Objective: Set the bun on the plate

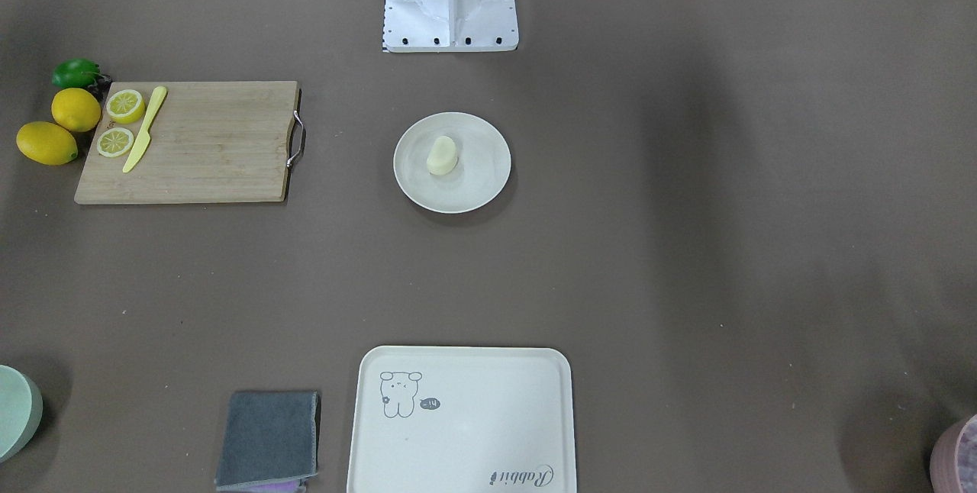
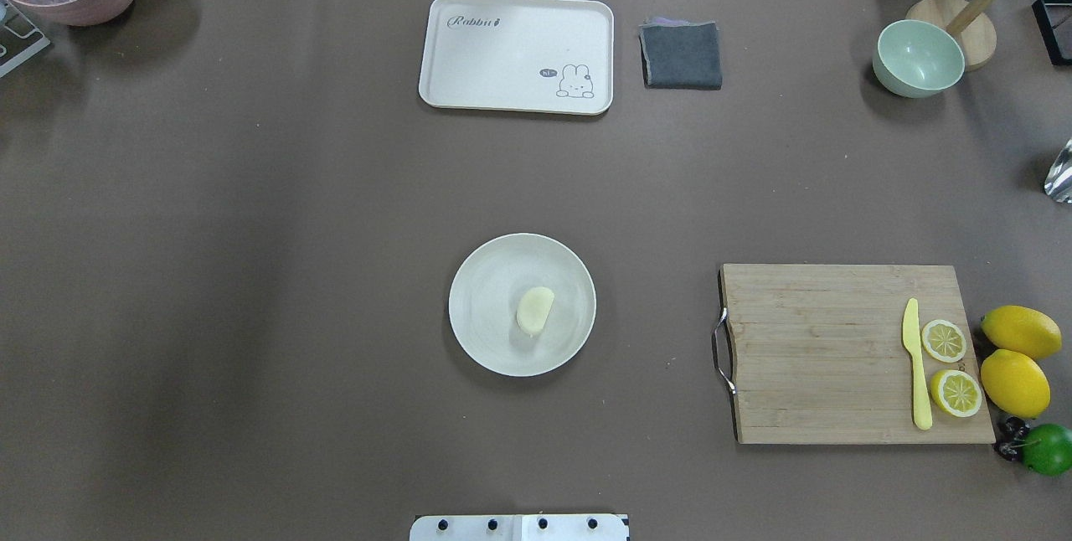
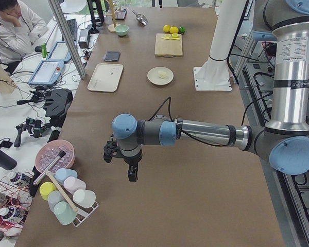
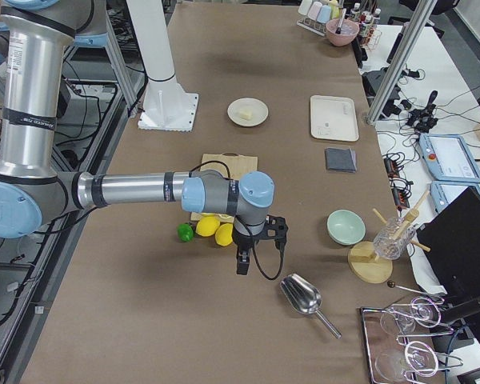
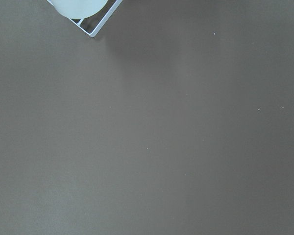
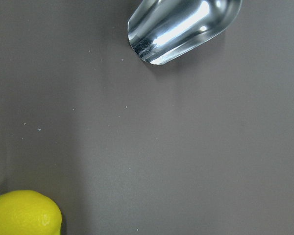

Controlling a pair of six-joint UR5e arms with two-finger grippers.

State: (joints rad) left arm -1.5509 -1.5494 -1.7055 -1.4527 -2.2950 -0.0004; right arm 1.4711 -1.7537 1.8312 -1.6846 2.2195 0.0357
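The pale cream bun (image 2: 534, 310) lies on the round off-white plate (image 2: 486, 273) at the table's middle, just right of the plate's centre; it also shows as the bun (image 1: 442, 155) on the plate (image 1: 481, 188). Neither gripper is near it. My left gripper (image 3: 132, 175) hangs over bare table at the far left end, near a cup rack. My right gripper (image 4: 242, 262) hangs at the far right end, beyond the lemons. Both show only in side views, so I cannot tell whether they are open or shut.
A cream tray (image 2: 516, 53) and a grey cloth (image 2: 682, 55) lie at the far edge. A cutting board (image 2: 837, 352) holds a yellow knife and lemon slices, with whole lemons (image 2: 1013, 382) beside it. A green bowl (image 2: 917, 58) and a metal scoop (image 6: 183, 27) sit to the right.
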